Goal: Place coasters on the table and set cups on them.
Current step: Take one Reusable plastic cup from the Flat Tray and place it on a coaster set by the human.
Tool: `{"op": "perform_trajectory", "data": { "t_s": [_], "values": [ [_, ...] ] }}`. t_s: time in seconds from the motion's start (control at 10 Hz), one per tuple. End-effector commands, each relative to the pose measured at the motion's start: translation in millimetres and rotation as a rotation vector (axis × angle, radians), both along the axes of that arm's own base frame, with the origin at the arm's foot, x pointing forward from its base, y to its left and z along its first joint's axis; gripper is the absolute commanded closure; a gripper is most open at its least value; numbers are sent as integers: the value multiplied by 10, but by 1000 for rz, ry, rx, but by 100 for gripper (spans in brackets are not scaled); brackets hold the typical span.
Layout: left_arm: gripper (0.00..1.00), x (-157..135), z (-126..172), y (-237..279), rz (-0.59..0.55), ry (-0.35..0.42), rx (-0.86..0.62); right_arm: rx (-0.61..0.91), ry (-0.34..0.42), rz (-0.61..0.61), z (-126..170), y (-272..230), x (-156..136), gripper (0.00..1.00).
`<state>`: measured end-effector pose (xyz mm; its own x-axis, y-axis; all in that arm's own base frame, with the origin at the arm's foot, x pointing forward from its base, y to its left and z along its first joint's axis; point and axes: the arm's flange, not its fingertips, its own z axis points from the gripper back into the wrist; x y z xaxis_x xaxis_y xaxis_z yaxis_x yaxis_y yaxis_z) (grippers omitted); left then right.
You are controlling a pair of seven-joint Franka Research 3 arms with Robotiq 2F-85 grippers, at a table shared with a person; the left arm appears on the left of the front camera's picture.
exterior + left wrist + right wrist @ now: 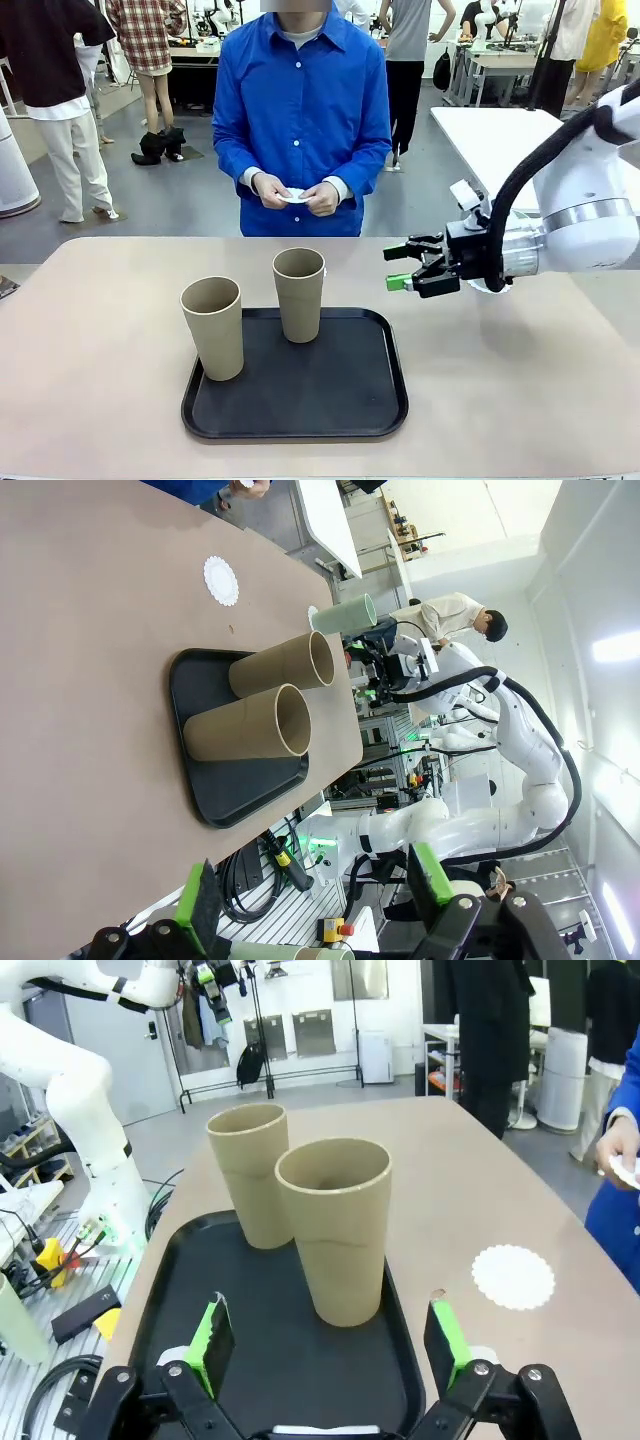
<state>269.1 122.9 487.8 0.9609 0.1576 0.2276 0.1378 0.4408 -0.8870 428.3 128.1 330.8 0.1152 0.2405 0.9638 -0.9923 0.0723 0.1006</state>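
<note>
front view: right gripper (412,268) is hovering mid-right, jaws apart, empty; two tan cups (213,327) are standing on the black tray (340,390), centre; the person (300,110) is holding a coaster (293,195). left wrist view: left gripper (315,895) is gaping; a laid coaster (222,580) is lying upper left on the table (90,680). right wrist view: i'm reckoning the nearer cup (338,1230) needs gripping next.

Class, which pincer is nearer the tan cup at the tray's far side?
Right. The right pincer hovers open just right of that cup; the left pincer sits well back from the tray.
</note>
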Motion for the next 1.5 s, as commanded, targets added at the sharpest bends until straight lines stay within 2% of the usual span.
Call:
{"op": "perform_trajectory", "data": {
  "t_s": [0.0,0.2,0.3,0.7,0.8,0.9,1.4],
  "values": [
    [0,-2,11,6,-4,-17,-20,-32,-31,-1,-81,43,111,0],
    [0,-2,11,6,-4,-17,-20,-79,-30,-4,-85,49,52,0],
    [0,-2,11,6,-4,-17,-20,-23,-2,-3,-82,33,81,0],
    [0,-2,11,6,-4,-17,-20,-36,-5,-3,-87,34,84,0],
    [0,-2,11,6,-4,-17,-20,23,-29,86,-179,89,120,0],
    [0,-2,11,6,-4,-17,-20,48,-24,123,-285,200,143,0],
    [0,-2,11,6,-4,-17,-20,54,-60,113,-640,605,230,0]
  ]
}}
